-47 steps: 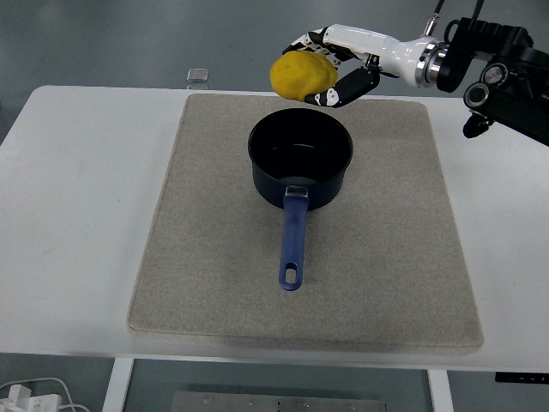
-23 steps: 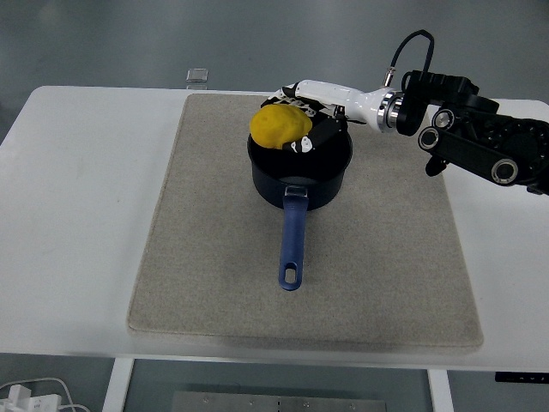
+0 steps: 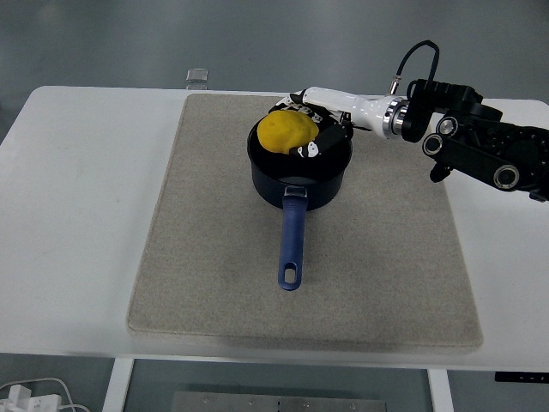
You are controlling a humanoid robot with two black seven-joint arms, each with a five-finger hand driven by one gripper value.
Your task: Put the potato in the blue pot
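The right hand (image 3: 313,129) has lowered the yellow potato (image 3: 287,132) into the mouth of the blue pot (image 3: 300,176), fingers still wrapped around it; release remains.

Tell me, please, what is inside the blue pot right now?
The yellow potato sits in the blue pot's mouth, with the right hand curled around it. They cover the pot's floor, so whether the potato rests there is unclear.

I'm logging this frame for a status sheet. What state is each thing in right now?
potato: gripped, inside the pot's mouth.
right hand: fingers closed on the potato.
blue pot: upright on the mat, no lid, handle toward the near edge.
mat: flat on the white table.
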